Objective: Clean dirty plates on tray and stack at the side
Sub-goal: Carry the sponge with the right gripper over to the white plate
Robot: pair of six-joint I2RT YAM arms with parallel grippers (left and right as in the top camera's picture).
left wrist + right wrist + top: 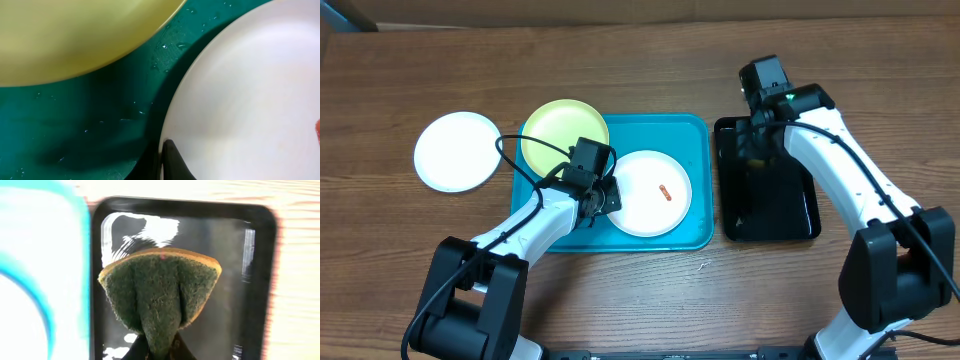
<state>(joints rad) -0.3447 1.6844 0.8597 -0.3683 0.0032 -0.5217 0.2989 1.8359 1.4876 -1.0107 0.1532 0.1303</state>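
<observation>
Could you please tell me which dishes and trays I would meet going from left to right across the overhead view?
White plate on the bare table → yellow-green plate → white plate with an orange smear → black tray.

— How is the light over the tabletop [650, 60]?

— Bright and even, coming from above. The overhead view is sharp except for my blurred right end effector, with only soft, short shadows.

— And close to your left end effector [167, 162]?

— Dimmer. Just ahead of it the white plate [250, 90] throws a dark shadow onto the wet turquoise tray [100, 135], where small droplets glint. Farther ahead, the yellow-green plate [75, 35] is soft and out of focus.

— The right side?

— Washed out. Beyond my right end effector [157, 351] the black tray [260, 280] carries white patches of glare. The sponge [160, 290] is fairly sharp, while the wood and turquoise towards the edges are overexposed and blurred.
</observation>
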